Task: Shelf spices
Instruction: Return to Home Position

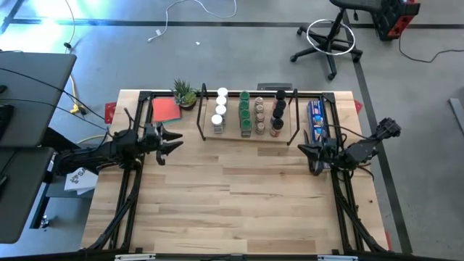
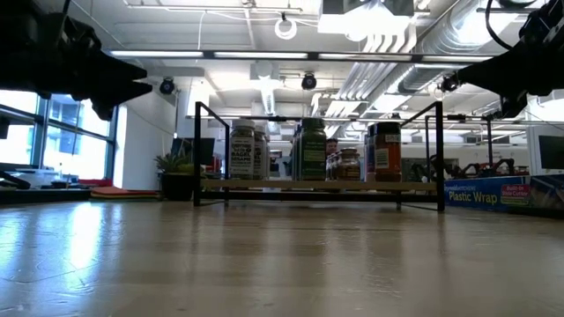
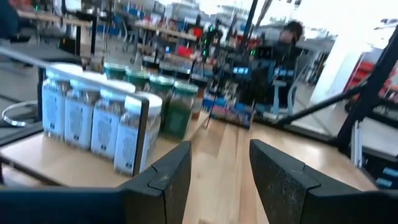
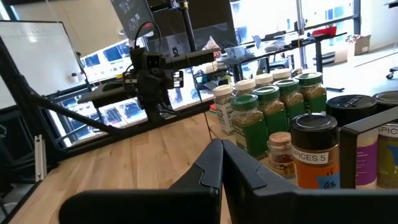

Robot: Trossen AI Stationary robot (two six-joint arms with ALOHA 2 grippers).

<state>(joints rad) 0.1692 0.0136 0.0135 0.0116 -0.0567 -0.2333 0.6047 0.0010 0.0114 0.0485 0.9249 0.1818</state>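
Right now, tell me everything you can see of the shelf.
The shelf is a low rack: a light-wood board inside a thin black metal frame, with upright rails at both ends. It stands level at the far edge of the table, roughly centred, between a potted plant and a blue plastic wrap box. Spice jars stand upright on the board in rows running front to back, with white, green, tan and black tops.

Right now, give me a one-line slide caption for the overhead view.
Spices stand in rows on the shelf, left hand open and right hand shut, both empty beside it.
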